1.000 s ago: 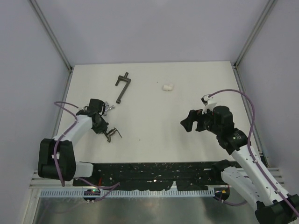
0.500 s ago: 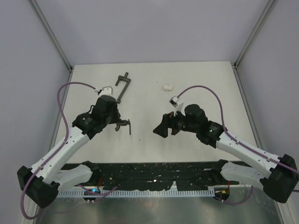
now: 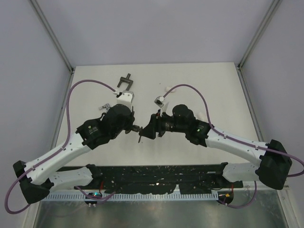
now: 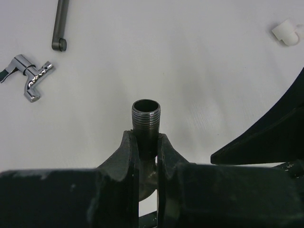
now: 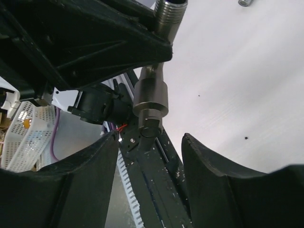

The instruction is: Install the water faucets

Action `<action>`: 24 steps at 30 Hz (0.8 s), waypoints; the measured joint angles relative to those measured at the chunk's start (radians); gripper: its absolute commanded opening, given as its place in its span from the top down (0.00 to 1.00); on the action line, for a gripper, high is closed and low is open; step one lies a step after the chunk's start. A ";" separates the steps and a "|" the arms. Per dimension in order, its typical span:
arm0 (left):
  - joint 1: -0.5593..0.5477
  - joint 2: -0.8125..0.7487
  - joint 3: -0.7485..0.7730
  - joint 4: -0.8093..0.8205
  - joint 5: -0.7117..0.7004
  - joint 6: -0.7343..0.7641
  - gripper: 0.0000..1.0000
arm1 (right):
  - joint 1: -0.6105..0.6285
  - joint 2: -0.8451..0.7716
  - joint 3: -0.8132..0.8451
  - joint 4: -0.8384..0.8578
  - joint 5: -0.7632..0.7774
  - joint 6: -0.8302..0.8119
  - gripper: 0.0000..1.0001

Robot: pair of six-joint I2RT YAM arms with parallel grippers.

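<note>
Grey-bronze metal: the dark faucet [image 4: 146,121] is clamped in my left end effector [image 4: 147,140], held up off the table [image 4: 190,71] between the two arms, open threaded end pointing away from the wrist.
Right end effector [image 5: 149,142]: jaws apart, one on either side of the faucet's lower body. As far as I can tell, neither pad touches it.
Step in hand: I read this as a hand-over or a second grip on the faucet, not yet made.
Doing it well: centre the right jaws on the plain barrel below the left fingers and close squarely. Leave the threads bare, since they have to screw into a fitting, and let the left go only once the right is firm.
Risk: a skewed pinch could twist the faucet in the left grip.
Arm pose: both arms reach inward over the middle of the table, elbows out, wrists turned so the end effectors meet nearly nose to nose.
Farther out: the silver faucet [image 4: 28,78] lies on the table, unheld, with the white elbow fitting [image 4: 287,32] well apart from it.
Far end: the T-handled bar [image 3: 124,81].
</note>
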 measured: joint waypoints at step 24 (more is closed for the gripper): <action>-0.015 -0.306 -0.142 0.221 0.071 0.106 0.45 | 0.024 -0.013 -0.061 0.164 0.019 0.067 0.95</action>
